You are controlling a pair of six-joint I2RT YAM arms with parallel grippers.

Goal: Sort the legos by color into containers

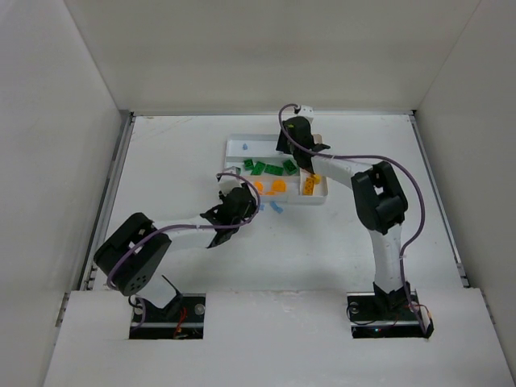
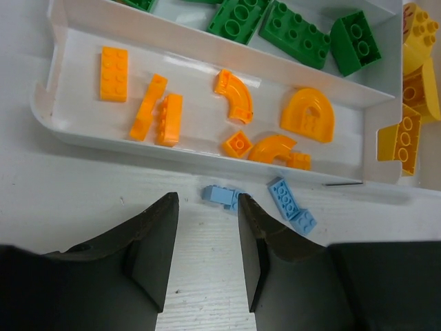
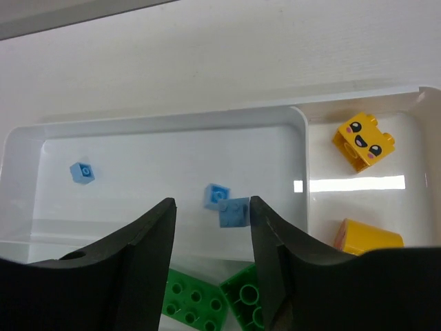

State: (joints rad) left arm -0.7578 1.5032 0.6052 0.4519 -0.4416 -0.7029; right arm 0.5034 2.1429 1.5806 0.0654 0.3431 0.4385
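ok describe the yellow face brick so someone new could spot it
Find the white tray and its crosswise end slot, which holds yellow pieces. The brick lies there near the slot's end wall. Only it has a printed smiling face with pink cheeks.

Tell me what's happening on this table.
Two robot arms are sorting legos by color into a white tray. Orange pieces fill the near slot, green ones the middle slot, and yellow ones the end slot. The left gripper hangs open over light blue pieces lying on the table just outside the tray. The right gripper is open above the far slot, which holds three light blue bricks.
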